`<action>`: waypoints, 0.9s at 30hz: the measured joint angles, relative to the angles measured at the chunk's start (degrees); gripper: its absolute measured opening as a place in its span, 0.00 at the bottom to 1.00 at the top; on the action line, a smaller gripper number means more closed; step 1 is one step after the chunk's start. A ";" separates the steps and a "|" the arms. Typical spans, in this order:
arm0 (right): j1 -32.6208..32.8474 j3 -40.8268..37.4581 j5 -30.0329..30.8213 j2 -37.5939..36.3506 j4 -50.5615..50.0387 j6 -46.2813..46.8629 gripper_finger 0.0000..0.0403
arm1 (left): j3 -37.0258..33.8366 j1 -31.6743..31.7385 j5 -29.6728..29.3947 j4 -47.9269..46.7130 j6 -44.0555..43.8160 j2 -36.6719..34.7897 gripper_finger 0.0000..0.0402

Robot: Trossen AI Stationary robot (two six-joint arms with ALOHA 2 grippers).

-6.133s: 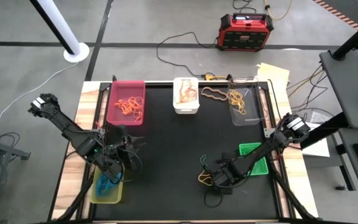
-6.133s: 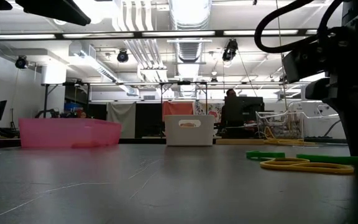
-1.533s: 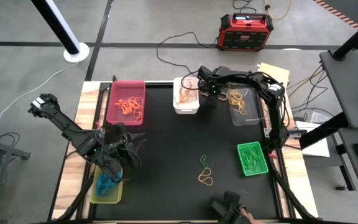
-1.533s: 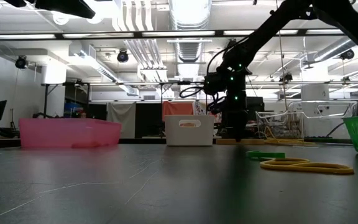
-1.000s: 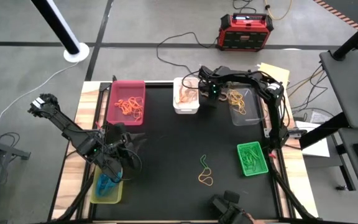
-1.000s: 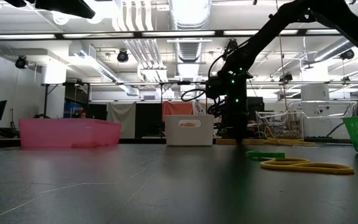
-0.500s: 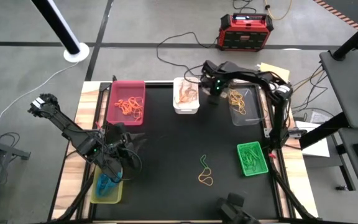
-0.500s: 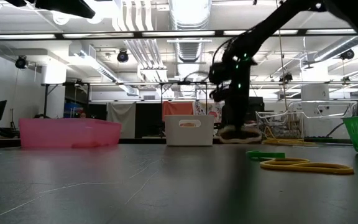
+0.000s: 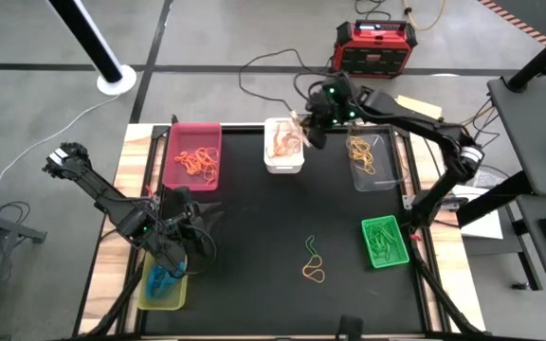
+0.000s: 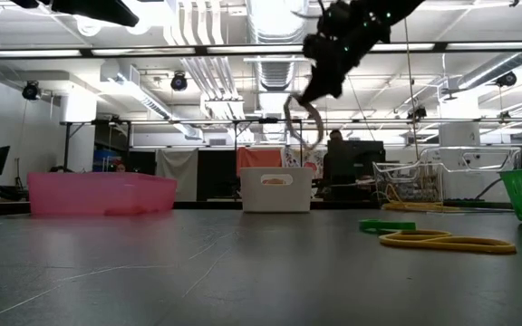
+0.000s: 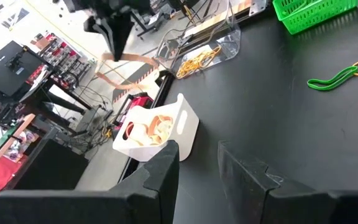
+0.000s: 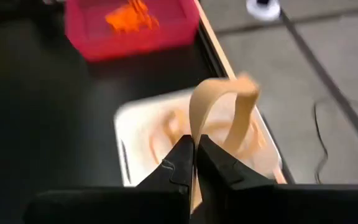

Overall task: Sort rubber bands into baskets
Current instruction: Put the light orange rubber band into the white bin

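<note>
I see the black matte table (image 9: pixel 254 237), wood-edged, on a grey concrete floor, with an open workshop of ducts and strip lights behind it. My right arm reaches to the far edge; the right gripper (image 12: pixel 194 163) hangs above the white basket (image 9: pixel 283 152), fingers pinched shut on a wide tan rubber band (image 12: pixel 219 109) that loops up limp and flat. My left gripper (image 11: pixel 196 163) waits over the bare table beyond the yellow-green basket (image 9: pixel 162 290) at the near left corner, fingers partly apart, holding nothing I can see. The baskets are small rigid plastic rectangles: pink basket (image 9: pixel 192 156) with orange bands, clear basket (image 9: pixel 370 161) with yellow ones, and the slatted green basket (image 9: pixel 385 242) at the right. A thin green band (image 9: pixel 311 249) and a yellow band (image 9: pixel 314 273) lie loose mid-table, near each other.
</note>
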 joint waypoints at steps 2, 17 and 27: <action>1.81 -0.22 -0.30 -0.28 3.40 0.79 0.02 | -0.05 0.02 0.00 0.03 -0.45 0.00 0.24; 7.82 -0.33 0.55 7.50 11.81 12.06 0.03 | -0.39 0.02 0.02 0.02 -1.97 0.00 0.24; 7.80 -0.33 4.18 10.64 12.08 13.15 0.20 | -0.39 0.02 0.02 0.02 -2.03 0.00 0.24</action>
